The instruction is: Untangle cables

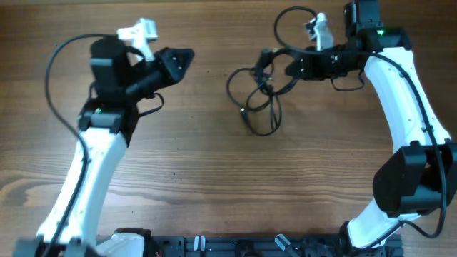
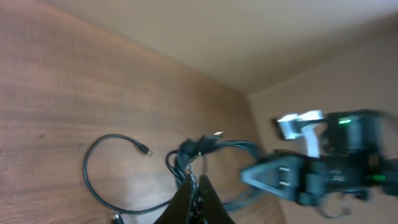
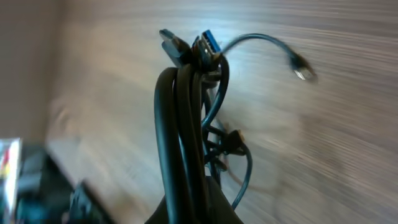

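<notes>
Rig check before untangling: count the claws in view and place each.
2. The left claw is shut and empty, left of the cables and apart from them. The right claw is shut on the cables, at the tangle's upper right.

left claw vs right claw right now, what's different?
Left claw is shut on nothing; right claw is shut on the cables. Left claw sits well apart from the tangle, over the table; right claw is at the tangle's edge, with a bundle of strands clamped in it. Shared: both are shut and both point inward toward the tangle.
</notes>
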You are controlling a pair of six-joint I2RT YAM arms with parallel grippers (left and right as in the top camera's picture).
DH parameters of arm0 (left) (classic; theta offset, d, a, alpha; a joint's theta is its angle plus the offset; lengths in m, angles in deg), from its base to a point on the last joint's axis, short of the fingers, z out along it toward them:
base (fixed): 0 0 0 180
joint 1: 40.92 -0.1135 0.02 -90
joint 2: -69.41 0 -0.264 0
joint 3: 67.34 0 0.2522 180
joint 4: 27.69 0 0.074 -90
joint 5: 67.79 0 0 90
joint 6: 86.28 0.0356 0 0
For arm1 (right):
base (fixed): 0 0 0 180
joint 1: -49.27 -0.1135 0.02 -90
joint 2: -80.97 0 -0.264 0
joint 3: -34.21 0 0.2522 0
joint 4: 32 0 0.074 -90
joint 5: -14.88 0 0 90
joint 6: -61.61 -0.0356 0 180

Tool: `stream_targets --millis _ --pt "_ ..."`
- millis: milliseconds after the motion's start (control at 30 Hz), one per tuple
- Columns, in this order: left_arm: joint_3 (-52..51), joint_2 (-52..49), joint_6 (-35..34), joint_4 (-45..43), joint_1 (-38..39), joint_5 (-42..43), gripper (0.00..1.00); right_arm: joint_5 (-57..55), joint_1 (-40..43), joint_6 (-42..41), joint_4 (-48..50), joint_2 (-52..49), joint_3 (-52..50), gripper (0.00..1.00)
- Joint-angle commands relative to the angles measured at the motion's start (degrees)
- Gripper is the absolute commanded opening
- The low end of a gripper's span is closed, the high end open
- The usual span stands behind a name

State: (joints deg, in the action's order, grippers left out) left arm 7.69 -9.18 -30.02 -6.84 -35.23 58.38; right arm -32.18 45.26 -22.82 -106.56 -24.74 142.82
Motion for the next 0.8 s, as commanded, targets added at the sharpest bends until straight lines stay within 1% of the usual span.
stream_targets --millis 0,33,67,133,200,233,333,400,500,633,767 --pt "-0.1 -4.1 3.8 -0.6 2.2 1.0 0.04 9.7 -1.7 11.8 -0.8 4.6 0.3 0.04" --pt "-0.1 -4.6 3.9 -0.7 2.6 1.1 0.06 10.2 -1.8 12.1 -0.8 4.9 0.3 0.04" --pt "-0.1 -5.1 5.0 -0.8 3.4 1.4 0.1 11.4 -1.8 12.3 -0.8 5.0 0.3 0.04" --pt "-0.1 -5.4 5.3 -0.8 4.4 1.5 0.3 14.3 -1.8 12.5 -1.0 5.0 0.3 0.04" --pt "-0.1 -5.6 5.9 -0.5 4.9 1.5 0.45 17.6 -1.8 12.8 -1.3 5.0 0.3 0.04" --pt "-0.1 -5.6 7.3 0.1 4.9 1.2 0.51 20.2 -2.0 14.6 -2.2 5.0 0.3 0.04" --pt "-0.1 -5.6 11.1 3.3 4.9 1.1 0.59 21.6 -2.9 15.5 -3.3 5.0 0.3 0.04" --pt "-0.2 -5.6 13.1 6.3 4.9 1.1 0.63 21.7 -4.1 15.3 -3.3 5.0 0.3 0.04" --pt "-0.2 -5.6 17.1 9.7 4.9 1.4 0.63 21.9 -5.9 14.7 -3.3 5.0 0.3 0.04" --pt "-0.3 -6.2 17.9 10.8 5.0 2.8 0.62 21.4 -8.2 13.0 -2.3 5.0 0.3 0.04" --pt "-0.3 -7.2 17.9 10.9 5.2 3.2 0.57 18.0 -9.1 7.2 0.3 5.0 0.3 0.04"
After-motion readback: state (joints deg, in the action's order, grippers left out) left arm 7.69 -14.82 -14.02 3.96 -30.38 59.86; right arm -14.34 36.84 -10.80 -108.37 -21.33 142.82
